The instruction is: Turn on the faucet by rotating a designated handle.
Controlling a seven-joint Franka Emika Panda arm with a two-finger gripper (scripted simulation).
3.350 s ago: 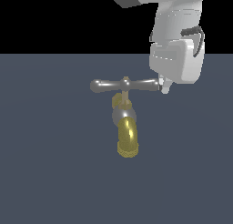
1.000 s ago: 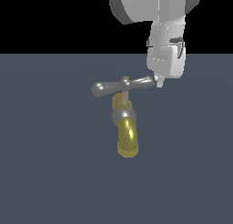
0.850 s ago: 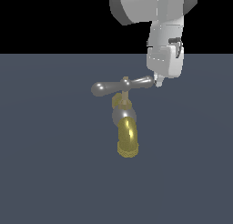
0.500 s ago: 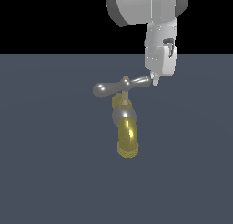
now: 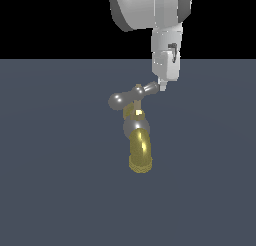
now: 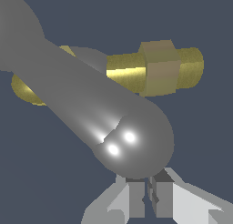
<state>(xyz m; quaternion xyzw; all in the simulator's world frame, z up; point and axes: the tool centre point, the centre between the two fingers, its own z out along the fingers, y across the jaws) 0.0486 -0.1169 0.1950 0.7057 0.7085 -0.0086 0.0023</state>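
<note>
The faucet (image 5: 139, 149) stands in the middle of the exterior view, with a brass-yellow spout curving down, a silver ball body and a brass stem. The silver handle (image 5: 134, 94) crosses above it, tilted, its end at the exterior view's right raised. My gripper (image 5: 161, 85) hangs down with its fingertips together against that raised end, holding nothing. In the wrist view the handle's rounded end (image 6: 132, 141) fills the middle, right against my closed gripper (image 6: 148, 196), with the brass stem (image 6: 157, 68) behind it.
A flat dark grey-blue floor (image 5: 50, 190) surrounds the faucet. My white arm and hand (image 5: 165, 55) come down from above, at the exterior view's right of the faucet.
My gripper has moved toward the exterior view's left, and the hand has turned. The handle has rotated with it: its touched end has swung up and back, so the bar looks shorter.
</note>
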